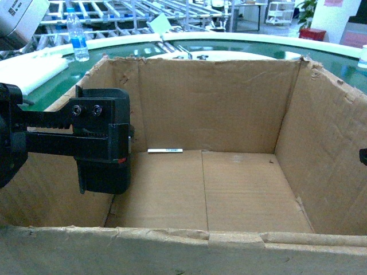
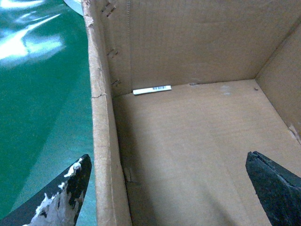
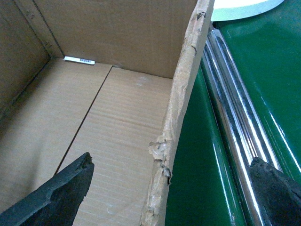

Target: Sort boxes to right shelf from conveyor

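Head view: the box (image 1: 229,172) sits on the conveyor (image 1: 344,63), left claw (image 1: 106,143) at its left wall.

Left wrist: that claw (image 2: 169,188) is spread wide, straddling the wall, one finger out over the belt, nothing pinched.

Right wrist: right claw (image 3: 174,193) likewise gapes astride the torn right wall.

Grasp stage, I'd say; next, both must squeeze, then lift together.

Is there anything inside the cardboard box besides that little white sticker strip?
No. In the head view the box shows a bare cardboard floor, with only the white sticker strip lying at the foot of its far wall.
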Motion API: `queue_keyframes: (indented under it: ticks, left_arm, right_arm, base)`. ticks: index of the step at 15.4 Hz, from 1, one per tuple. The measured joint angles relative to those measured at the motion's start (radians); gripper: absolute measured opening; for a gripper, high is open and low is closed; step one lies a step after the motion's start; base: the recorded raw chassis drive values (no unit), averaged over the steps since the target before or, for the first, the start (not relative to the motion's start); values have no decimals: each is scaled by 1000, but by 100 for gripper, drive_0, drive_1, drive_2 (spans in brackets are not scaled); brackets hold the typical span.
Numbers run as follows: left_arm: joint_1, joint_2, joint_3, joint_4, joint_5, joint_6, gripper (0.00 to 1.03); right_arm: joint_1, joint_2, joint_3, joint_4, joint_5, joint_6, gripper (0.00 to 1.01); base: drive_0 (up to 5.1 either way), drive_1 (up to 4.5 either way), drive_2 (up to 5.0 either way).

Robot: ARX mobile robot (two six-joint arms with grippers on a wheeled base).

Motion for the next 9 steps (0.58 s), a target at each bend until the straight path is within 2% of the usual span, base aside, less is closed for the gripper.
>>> queue_keyframes:
  ticks: [3, 9]
  left_arm:
    - [7, -55, -5, -23, -20, -7, 98]
    - [40, -25, -13, 13, 8, -13, 98]
  right_arm:
    - [0, 0, 0, 0, 1, 0, 98]
    - [0, 0, 0, 0, 0, 0, 98]
  base:
    - [0, 0, 0]
    - [0, 0, 0]
